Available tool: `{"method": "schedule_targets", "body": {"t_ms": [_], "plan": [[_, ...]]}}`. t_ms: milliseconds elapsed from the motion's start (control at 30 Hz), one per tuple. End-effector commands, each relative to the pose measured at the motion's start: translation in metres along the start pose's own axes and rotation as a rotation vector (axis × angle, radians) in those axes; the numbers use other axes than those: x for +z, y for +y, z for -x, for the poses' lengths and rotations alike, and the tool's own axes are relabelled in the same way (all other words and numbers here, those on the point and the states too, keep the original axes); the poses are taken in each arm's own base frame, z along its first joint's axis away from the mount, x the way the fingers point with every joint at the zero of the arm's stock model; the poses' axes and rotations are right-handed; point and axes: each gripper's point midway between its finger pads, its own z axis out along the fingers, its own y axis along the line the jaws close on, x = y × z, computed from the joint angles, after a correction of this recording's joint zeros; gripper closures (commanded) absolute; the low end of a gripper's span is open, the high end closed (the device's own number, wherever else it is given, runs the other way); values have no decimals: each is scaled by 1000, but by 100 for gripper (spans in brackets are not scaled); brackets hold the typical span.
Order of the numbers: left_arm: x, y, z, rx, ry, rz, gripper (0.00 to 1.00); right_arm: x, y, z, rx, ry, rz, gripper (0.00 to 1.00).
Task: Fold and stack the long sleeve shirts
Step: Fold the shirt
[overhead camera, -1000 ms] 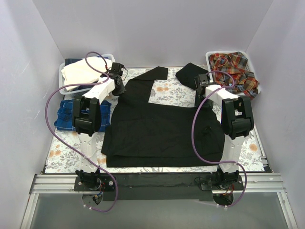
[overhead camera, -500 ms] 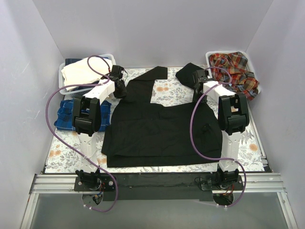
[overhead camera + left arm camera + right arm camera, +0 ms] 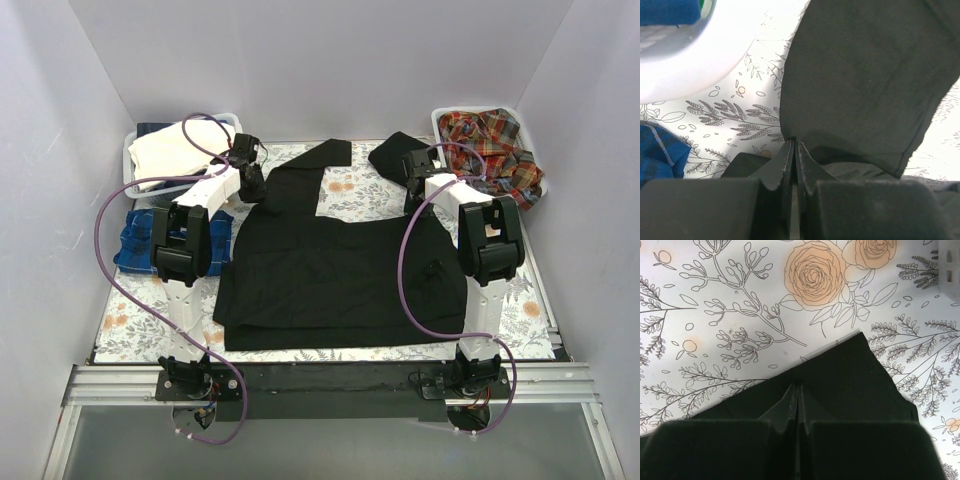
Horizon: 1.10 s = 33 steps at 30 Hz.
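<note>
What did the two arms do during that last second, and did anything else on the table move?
The right gripper reached a little farther across the table, to the far right part of the black shirt, and pinched shut on its edge. The left gripper stayed clamped on the shirt's far left part and barely shifted. The red plaid shirts in their bin and the blue checked shirt lie as before.

Plain pale lavender walls enclose a surface on its left, far and right sides. A white floral-print cover lies over the surface; a metal rail edges its near side.
</note>
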Motion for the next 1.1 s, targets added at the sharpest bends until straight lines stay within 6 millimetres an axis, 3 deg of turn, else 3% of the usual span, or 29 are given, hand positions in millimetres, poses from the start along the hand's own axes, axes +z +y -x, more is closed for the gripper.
{"method": "schedule_targets", "body": {"t_ms": [0,67,100,167,267,400,733,867,1067], "plan": [[-48,-18,40,2,-113,-78,100,-3,-16,-25,-32,76,-31,92],[-46,-17,37,-3,-105,-81,100,-8,-12,-18,-22,54,-10,67],[-46,-18,37,-5,-103,-82,100,-9,-11,-15,-20,48,-2,61],[-46,-17,34,-4,-99,-79,100,-12,-7,-9,-4,35,10,52],[-46,-16,35,-6,-101,-74,100,-14,-3,-5,14,26,29,46],[-45,-16,37,-4,-105,-73,100,-17,2,-1,43,-2,54,46],[-38,-17,38,-4,-96,-71,100,-56,7,40,125,-185,109,45],[-35,-18,38,-5,-92,-72,100,-45,10,35,119,-159,109,43],[-32,-18,36,-6,-84,-69,100,-12,17,2,117,-57,118,41]]}}
